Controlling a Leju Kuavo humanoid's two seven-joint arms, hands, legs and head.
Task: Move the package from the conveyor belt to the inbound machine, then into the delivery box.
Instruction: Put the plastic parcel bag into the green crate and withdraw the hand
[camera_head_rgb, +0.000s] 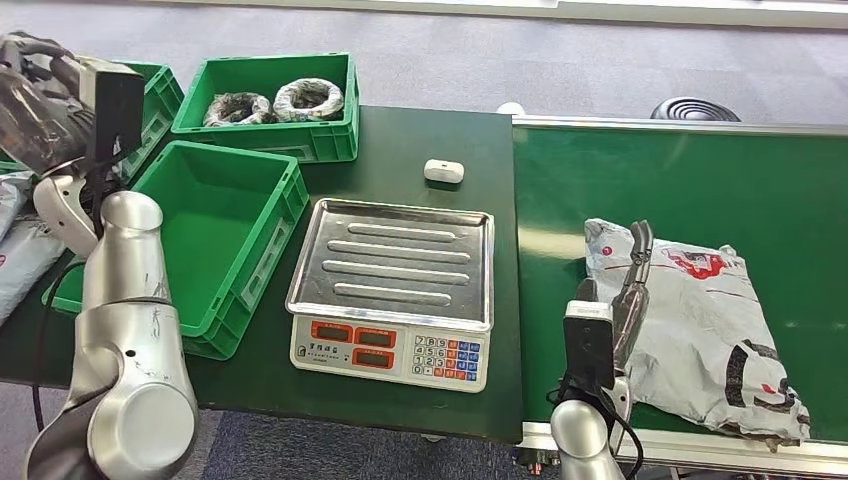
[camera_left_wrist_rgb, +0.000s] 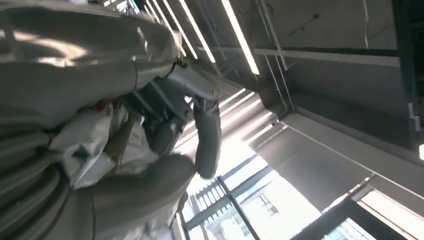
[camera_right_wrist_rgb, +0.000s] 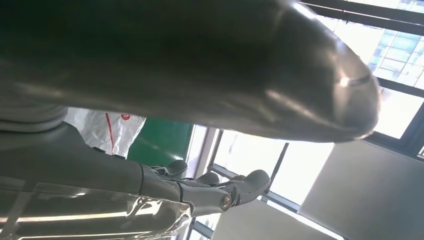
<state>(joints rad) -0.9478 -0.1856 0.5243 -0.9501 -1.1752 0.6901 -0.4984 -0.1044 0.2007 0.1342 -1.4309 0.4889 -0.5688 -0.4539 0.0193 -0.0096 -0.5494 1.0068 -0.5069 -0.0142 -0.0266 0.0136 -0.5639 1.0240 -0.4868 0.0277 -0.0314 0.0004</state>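
Right robot hand (camera_head_rgb: 628, 285) open against package (camera_head_rgb: 700, 330) on conveyor belt (camera_head_rgb: 680, 180); left robot hand (camera_head_rgb: 40, 95) grips bag (camera_left_wrist_rgb: 95, 142).

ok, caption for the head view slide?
Right hand at grey package on green belt; scale waiting.

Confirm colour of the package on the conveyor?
Light grey package with red and black markings; head view shows it best.
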